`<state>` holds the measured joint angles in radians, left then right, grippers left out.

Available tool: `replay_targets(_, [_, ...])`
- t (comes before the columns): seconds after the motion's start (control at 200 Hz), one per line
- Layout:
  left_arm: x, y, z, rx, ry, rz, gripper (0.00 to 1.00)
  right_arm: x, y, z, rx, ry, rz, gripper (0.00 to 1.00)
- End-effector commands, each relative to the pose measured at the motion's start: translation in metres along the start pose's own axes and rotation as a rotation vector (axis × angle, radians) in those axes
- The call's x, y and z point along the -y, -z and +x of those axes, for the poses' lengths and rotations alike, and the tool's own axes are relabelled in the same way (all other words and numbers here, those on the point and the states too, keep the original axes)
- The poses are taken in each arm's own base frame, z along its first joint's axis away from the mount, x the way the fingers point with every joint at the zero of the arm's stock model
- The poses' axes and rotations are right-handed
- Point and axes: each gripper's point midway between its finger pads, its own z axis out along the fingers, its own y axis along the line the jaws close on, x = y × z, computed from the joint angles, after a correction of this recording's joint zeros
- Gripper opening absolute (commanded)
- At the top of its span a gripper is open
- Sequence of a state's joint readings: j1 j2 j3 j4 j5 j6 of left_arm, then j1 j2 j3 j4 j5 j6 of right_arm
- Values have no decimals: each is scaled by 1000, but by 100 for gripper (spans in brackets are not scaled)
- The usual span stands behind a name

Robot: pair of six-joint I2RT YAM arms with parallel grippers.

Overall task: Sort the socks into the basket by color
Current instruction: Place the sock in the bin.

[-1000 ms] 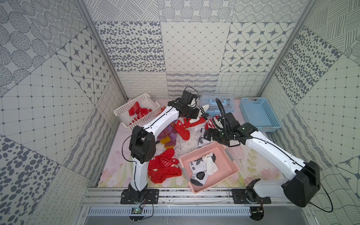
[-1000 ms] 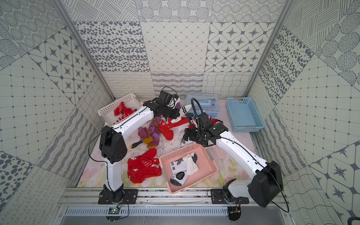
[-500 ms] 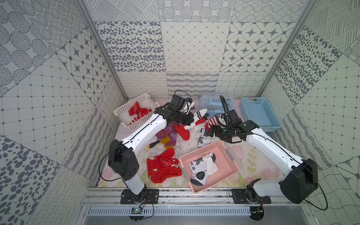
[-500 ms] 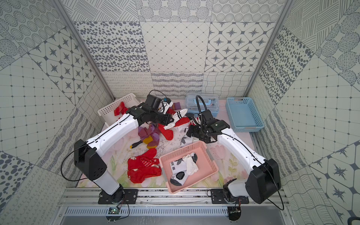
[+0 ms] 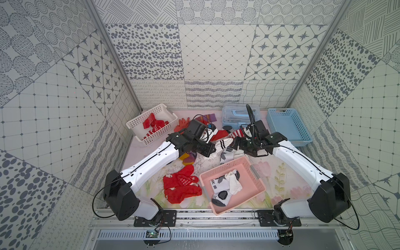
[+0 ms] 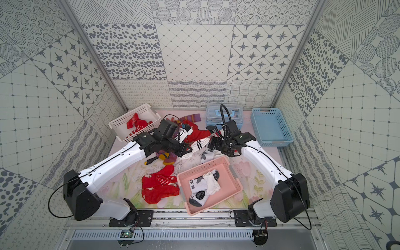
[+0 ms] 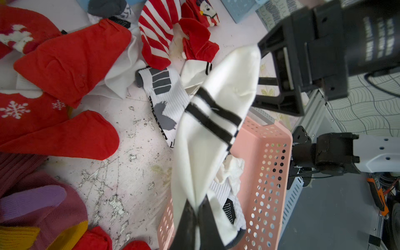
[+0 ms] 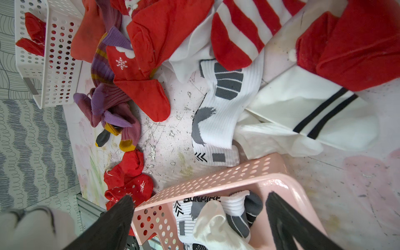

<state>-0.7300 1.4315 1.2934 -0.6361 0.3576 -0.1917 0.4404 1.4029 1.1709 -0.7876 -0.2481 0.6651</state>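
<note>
Socks lie heaped mid-table; our left gripper is pinched tight on a white sock with two black stripes, dangling it by the pink basket that holds white socks. Our right gripper stands spread wide, empty. Red socks sit in the white basket

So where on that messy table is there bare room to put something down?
The mat between the pink basket and the right arm is bare, and the blue basket looks empty. A small bare patch lies between the purple socks and the white sock. The middle, behind the pink basket, is crowded with socks.
</note>
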Motion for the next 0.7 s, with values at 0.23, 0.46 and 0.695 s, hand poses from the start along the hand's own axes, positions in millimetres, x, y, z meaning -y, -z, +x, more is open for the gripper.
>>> replay_targets(0.23, [38, -16, 42, -95, -137, 36, 0, -2, -5, -6, 8, 6, -24, 98])
replay_targets(0.46, [49, -29, 64, -148, -166, 53, 0, 3, -6, 0, -1, -5, -17, 98])
replay_targets(0.695, [59, -37, 79, -191, -195, 73, 0, 5, -5, 3, 0, -16, -17, 98])
